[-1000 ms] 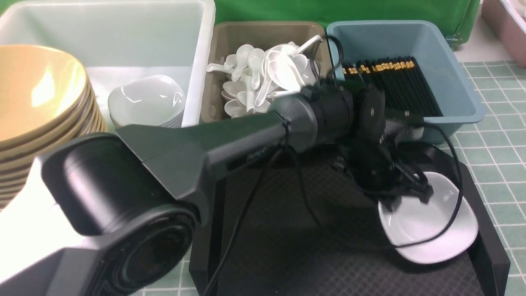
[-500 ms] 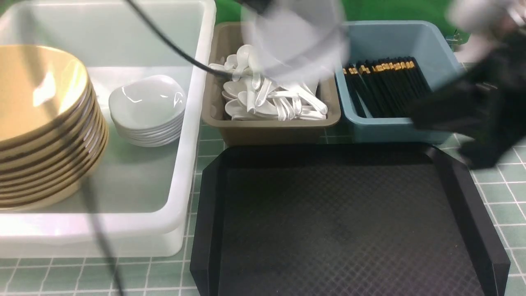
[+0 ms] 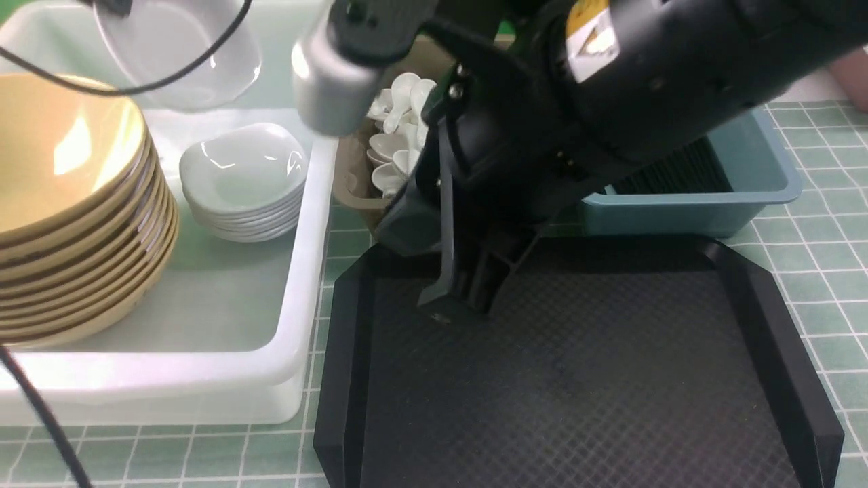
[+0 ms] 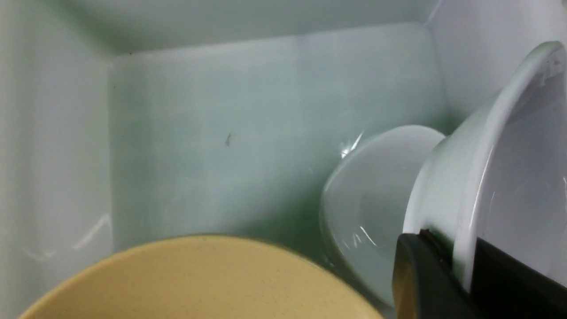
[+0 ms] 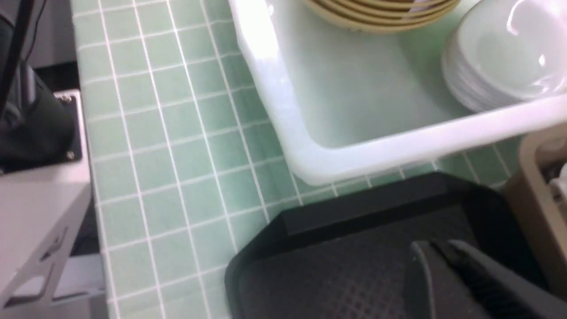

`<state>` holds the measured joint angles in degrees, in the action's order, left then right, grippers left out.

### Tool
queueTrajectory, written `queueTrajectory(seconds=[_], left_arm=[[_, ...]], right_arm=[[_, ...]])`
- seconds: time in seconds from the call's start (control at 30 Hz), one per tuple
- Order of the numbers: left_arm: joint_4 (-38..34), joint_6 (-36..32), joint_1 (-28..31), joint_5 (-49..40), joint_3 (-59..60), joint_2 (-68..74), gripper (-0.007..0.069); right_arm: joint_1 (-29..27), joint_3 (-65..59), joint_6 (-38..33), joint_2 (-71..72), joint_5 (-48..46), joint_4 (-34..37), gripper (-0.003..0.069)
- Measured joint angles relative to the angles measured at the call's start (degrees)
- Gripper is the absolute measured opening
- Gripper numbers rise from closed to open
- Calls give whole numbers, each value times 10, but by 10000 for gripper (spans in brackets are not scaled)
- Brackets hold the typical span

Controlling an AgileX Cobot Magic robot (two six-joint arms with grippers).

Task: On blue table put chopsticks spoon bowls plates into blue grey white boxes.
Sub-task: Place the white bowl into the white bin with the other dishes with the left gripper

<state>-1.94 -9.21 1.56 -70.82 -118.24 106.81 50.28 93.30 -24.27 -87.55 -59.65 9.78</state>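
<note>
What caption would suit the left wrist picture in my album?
Left pincer grips a white plate by its rim over the white box, where more plates and a yellow bowl sit.

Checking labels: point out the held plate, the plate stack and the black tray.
held plate point(image 3: 180, 57), front view, middle of the dish.
plate stack point(image 3: 241, 166), front view, inside of top plate.
black tray point(image 3: 576, 379), front view, bare textured floor.

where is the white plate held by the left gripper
Front view, far left: the plate hangs over the white box, above the stacked plates, its rim pinched in the left gripper.
</note>
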Motion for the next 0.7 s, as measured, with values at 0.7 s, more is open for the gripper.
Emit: queueTrajectory(seconds=[0.7], left_arm=[[-84, -152, 3, 16, 4, 123, 122]], right_arm=[[-3, 2, 15, -3, -7, -43, 78]])
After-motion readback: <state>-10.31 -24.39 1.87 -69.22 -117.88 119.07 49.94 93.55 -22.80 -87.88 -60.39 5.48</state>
